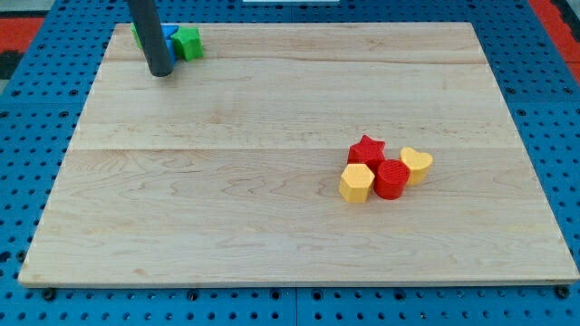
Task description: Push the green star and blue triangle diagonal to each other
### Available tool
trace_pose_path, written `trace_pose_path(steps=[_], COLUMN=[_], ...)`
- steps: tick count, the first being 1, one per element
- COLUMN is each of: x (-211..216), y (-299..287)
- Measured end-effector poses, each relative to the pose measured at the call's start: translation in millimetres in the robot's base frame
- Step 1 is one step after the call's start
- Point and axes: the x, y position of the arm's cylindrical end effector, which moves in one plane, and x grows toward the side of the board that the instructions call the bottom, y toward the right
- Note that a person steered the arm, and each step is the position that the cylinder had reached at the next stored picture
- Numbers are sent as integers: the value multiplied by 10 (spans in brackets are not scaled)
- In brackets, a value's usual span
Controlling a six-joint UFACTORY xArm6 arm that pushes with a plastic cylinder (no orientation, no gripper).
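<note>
Two target blocks, green star and blue triangle, touch at the board's top-left edge; my tip sits just below. No jaws here. Hard shove risks pushing either off.

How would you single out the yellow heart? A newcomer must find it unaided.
Start at the wooden board and go to the four-block cluster on the view's right. The yellow heart is its rightmost block, touching the red cylinder. The only other yellow, a hexagon, sits at the cluster's left.
</note>
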Motion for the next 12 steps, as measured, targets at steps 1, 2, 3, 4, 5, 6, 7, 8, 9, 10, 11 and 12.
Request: trace_pose_path(steps=[1,2,3,4,5,6,7,8,9,10,11,12], x=[10,133,270,427,0,-477,-878,-1091,-1053,-851,-527,-179], y=[-10,115,122,-300,-923,-1007,-1027,-873,-312,164,470,606])
